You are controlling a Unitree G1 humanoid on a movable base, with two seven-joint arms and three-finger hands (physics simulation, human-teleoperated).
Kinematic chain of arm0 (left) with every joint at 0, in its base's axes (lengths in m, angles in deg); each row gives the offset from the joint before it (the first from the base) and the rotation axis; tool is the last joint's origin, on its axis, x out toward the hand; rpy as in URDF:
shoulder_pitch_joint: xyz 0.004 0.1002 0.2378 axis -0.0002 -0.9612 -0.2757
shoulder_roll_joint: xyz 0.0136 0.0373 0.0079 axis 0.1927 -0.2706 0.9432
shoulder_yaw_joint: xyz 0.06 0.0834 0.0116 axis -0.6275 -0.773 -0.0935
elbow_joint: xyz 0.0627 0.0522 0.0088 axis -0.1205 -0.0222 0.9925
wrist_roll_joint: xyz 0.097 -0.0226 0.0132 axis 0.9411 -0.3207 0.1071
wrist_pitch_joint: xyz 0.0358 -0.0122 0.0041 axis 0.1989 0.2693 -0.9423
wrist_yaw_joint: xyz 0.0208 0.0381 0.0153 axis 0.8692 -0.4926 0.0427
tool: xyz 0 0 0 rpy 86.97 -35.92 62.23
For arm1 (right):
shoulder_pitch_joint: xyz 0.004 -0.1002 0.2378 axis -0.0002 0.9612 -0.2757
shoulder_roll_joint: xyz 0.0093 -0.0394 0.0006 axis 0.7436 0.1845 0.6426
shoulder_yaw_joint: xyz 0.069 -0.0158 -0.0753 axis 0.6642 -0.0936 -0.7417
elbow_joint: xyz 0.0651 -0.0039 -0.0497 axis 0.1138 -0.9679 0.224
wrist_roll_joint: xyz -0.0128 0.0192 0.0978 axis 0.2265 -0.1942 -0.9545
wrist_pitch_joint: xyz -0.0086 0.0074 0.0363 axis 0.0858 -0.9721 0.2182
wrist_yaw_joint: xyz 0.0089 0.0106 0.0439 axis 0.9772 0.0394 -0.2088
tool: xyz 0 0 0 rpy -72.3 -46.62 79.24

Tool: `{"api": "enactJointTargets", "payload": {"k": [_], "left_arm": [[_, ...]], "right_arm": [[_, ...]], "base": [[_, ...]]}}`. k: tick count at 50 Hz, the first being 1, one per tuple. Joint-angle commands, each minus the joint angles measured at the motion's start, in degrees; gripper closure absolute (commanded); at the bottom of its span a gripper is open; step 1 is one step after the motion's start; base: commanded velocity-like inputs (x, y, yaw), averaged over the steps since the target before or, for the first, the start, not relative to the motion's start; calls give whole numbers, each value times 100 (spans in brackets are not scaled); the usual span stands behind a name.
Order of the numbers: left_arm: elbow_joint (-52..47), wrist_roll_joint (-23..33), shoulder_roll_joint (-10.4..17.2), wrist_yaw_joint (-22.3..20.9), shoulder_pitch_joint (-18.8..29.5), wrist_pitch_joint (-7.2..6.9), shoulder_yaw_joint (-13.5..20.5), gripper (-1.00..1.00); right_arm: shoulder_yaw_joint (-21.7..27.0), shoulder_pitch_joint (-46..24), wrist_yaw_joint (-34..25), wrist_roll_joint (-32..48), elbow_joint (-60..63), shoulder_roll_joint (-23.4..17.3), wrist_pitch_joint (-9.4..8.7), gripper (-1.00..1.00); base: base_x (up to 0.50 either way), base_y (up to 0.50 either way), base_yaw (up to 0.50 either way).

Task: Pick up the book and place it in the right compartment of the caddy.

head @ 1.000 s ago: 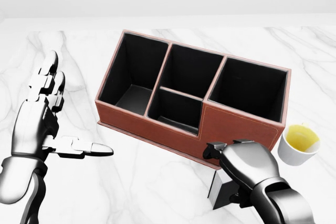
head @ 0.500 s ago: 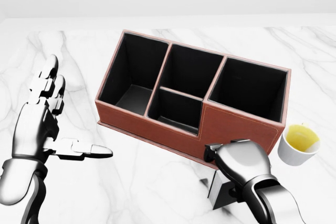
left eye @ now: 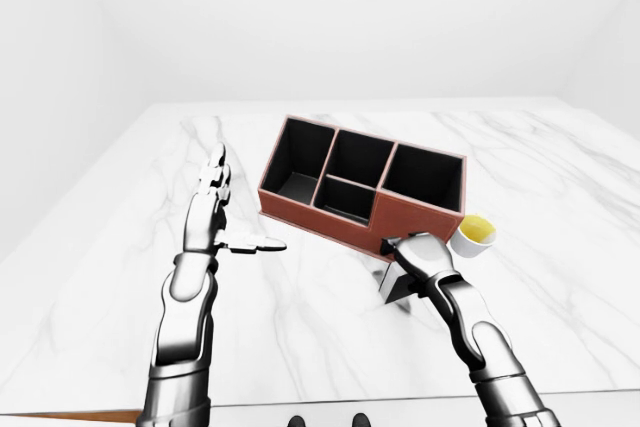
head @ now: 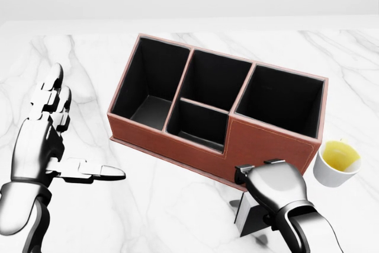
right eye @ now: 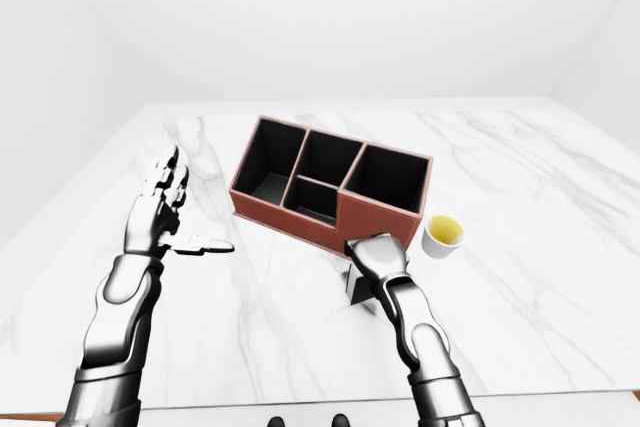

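Glossy metallic left hand (head: 50,146) splayed open over veined white marble desk (head: 177,205), then boxy brown leather-look caddy (head: 266,143) with black compartments, right hand (head: 273,191) reaching over slim dark book (head: 251,217) just below it, round white cup (head: 337,163) rightmost.

Head view — book (head: 249,216) just below caddy (head: 269,144); cup (head: 337,163) at caddy's right.

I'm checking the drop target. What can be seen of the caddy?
The caddy is a reddish-brown, leather-looking box with black lining and four open compartments: one left, two middle, one right, nothing visible in them. It sits upright and angled on the marble table. The right robot hand sits just below its lower right wall; contact unclear.
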Motion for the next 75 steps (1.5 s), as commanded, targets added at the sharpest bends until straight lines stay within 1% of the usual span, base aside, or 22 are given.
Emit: {"api": "enactJointTargets", "payload": {"k": [1,11,18,20,21,22,23,40,48,55,63,65,67,75], "left_arm": [[-88,4,-3,-11,-46,0,5,-100],[-72,1,-4,-38,-82,0,19,-100],[-73,-6,-4,-43,-114,0,31,-100],[-78,-8,-8,-43,-118,0,30,-100],[-72,-9,-7,-44,-117,0,31,-100],[-63,-10,-7,-45,-115,0,30,-100],[-33,-11,-7,-45,-110,0,30,-100],[-11,-18,-19,-40,-121,0,15,-100],[-48,-12,-25,-41,-124,0,5,-100],[-104,-10,-38,-52,-149,0,-7,-100],[-138,-23,-37,-68,-165,0,-2,-100],[-163,-35,-34,-76,-170,0,13,-100],[-181,-45,-32,-82,-180,0,21,-100],[-173,-68,-30,-95,-205,0,37,-100]], "right_arm": [[9,-28,485,434,-626,-70,1,-14],[-131,-144,984,722,-1258,-103,1,-14],[-181,-232,1186,864,-1605,-138,1,-14],[-199,-218,1184,897,-1660,-154,1,-5],[-191,-191,1068,880,-1669,-154,1,28],[-203,-167,1084,912,-1661,-174,1,28],[-211,-135,1114,946,-1684,-187,1,100],[-198,29,979,807,-1566,-179,1,100],[-132,131,785,508,-1113,-107,1,100],[19,213,133,-90,-300,22,1,100],[198,167,-821,-963,672,190,1,100],[250,119,-1189,-1294,1017,233,1,100],[280,93,-1399,-1503,1237,267,1,100],[267,-77,-1959,-2121,1953,420,1,100]], "base": [[1,0,1],[1,0,1],[1,0,1],[1,0,1],[1,0,1],[0,0,0],[0,0,0],[0,0,0],[0,0,0],[0,0,0],[0,0,0],[0,0,0],[0,0,0],[0,0,0]]}}
